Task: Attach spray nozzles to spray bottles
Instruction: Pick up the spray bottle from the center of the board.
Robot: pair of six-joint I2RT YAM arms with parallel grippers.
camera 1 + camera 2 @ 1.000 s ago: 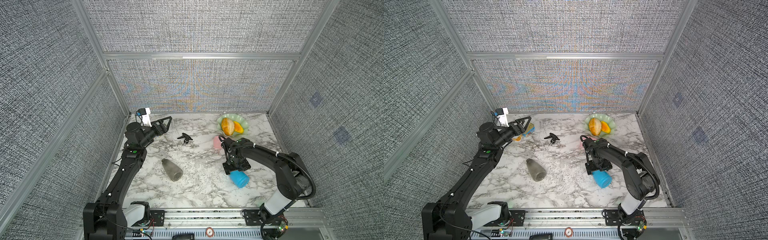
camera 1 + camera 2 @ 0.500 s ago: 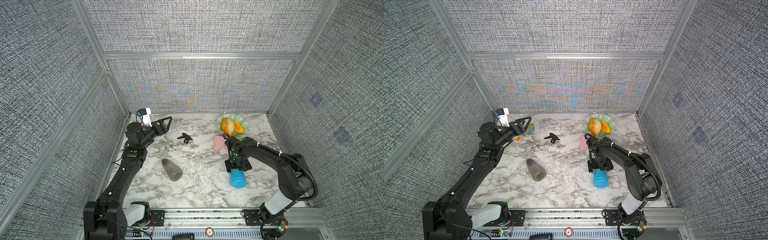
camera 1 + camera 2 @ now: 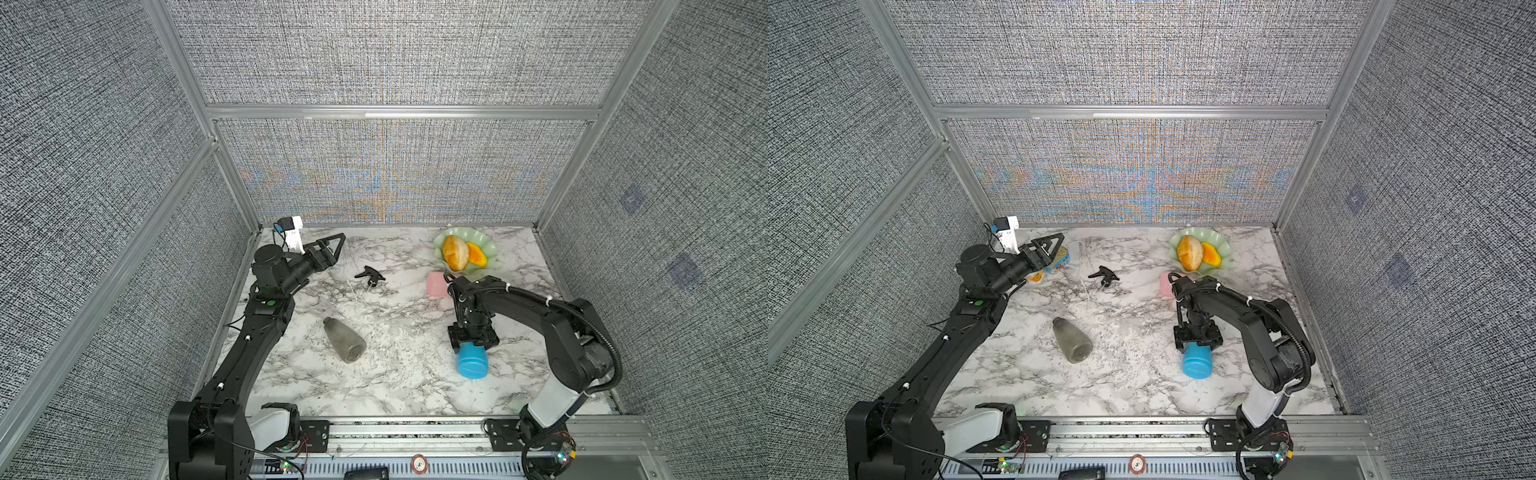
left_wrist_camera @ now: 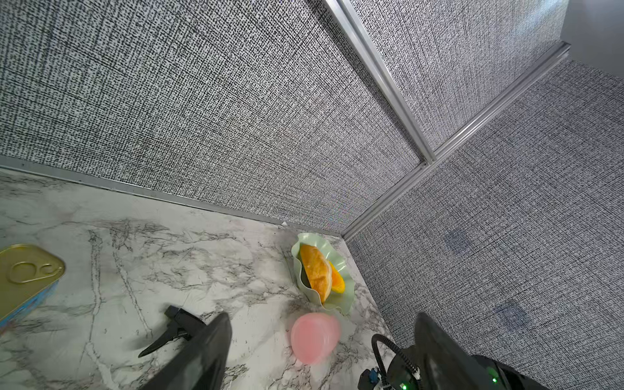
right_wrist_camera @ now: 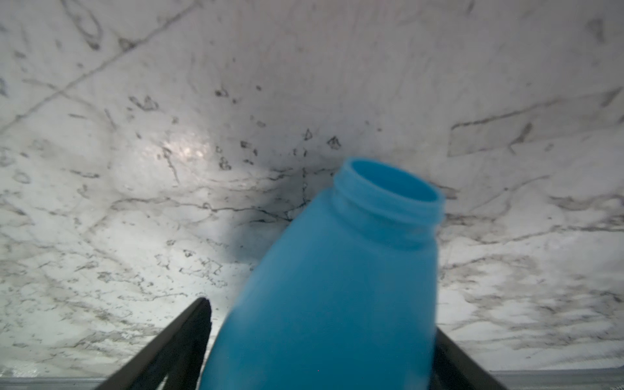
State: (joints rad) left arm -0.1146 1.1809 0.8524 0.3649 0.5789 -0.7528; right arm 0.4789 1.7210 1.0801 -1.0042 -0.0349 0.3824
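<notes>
A blue spray bottle [image 3: 471, 365] [image 3: 1197, 363] lies on its side at the front right, with its base toward the front. My right gripper [image 3: 473, 338] [image 3: 1198, 338] points down over its neck end. In the right wrist view the blue bottle [image 5: 337, 287] fills the space between the jaws of the gripper [image 5: 320, 317]. One finger is against it and a sliver of table shows beside the other. A pink bottle [image 3: 436, 284] [image 4: 315, 341] and a grey bottle [image 3: 344, 345] also lie on the table. A black spray nozzle [image 3: 370, 276] [image 4: 175, 329] lies at mid-back. My left gripper [image 3: 337, 247] [image 4: 320, 351] hovers open and empty at the back left.
A green wavy dish [image 3: 486, 249] [image 4: 344, 304] with orange pieces of food stands at the back right, just behind the pink bottle. Tin cans [image 3: 1061, 259] [image 4: 27, 273] sit under the left gripper near the left wall. Fabric walls close in three sides.
The blue bottle has swung round under the right gripper so that its base faces the front. The right jaws have narrowed around it. The left arm has not moved.
</notes>
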